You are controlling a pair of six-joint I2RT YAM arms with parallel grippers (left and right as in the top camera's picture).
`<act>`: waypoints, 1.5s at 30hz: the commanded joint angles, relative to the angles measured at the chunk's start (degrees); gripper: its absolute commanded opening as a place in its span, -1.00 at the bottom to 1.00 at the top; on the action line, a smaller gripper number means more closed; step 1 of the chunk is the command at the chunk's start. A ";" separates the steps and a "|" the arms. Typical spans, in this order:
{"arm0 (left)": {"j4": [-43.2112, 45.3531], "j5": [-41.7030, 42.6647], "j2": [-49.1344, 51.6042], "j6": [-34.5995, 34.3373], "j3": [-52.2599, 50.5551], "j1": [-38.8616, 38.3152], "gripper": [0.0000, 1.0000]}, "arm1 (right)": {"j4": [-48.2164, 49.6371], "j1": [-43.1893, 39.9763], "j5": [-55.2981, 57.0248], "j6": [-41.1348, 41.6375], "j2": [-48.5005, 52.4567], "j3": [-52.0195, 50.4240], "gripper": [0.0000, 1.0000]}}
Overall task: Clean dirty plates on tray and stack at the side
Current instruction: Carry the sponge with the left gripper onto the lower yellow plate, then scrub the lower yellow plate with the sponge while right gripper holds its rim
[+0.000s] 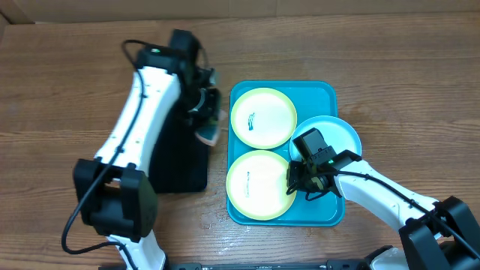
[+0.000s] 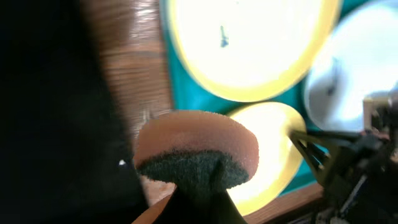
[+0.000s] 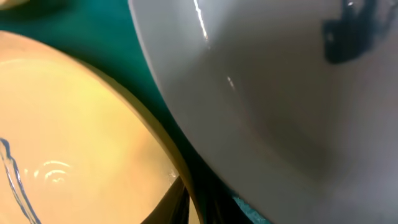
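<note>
Counter (image 1: 75,75): brown wood grain, carries everything below.

Tray (image 1: 319,90): turquoise, rectangular with rounded corners, right of centre.

Black tray (image 1: 184,161): narrower, just left of the turquoise one and partly under the left arm.

Upper yellow-green plate (image 1: 262,116): lies flat in the far half of the tray, with a small dark mark left of its centre.

Lower yellow-green plate (image 1: 259,184): lies flat in the near half and touches the upper one. The right wrist view shows a thin blue streak on it.

White-bluish plate (image 1: 341,135): sits at the tray's right side and overhangs the rim. It carries a dark teal smudge (image 3: 348,37).

Sponge (image 2: 196,146): orange-brown with a dark scouring face.

Left tool (image 1: 208,120): pinches the sponge above the gap between the two trays.

Right tool (image 1: 306,180): low at the lower yellow-green plate's right edge, beside the white-bluish plate. It is nearly closed.
</note>
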 commanded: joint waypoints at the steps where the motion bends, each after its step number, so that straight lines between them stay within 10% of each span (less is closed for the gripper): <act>1: 1.49 -1.62 -0.33 -4.83 -1.33 -5.16 -0.91 | 0.42 0.02 5.49 3.72 1.46 -0.11 -0.75; 20: 33.86 -1.55 0.11 -28.35 -30.51 -20.63 -0.92 | -1.29 0.02 6.75 3.98 1.46 -0.11 -0.69; 32: 24.65 -17.79 0.33 -28.37 -29.83 -19.87 -0.92 | -2.23 0.02 7.19 3.78 1.46 -0.11 -0.69; 45: 32.48 -8.55 0.33 -21.00 -27.28 -18.99 -0.92 | -1.70 0.00 10.16 9.31 1.46 -0.09 -0.92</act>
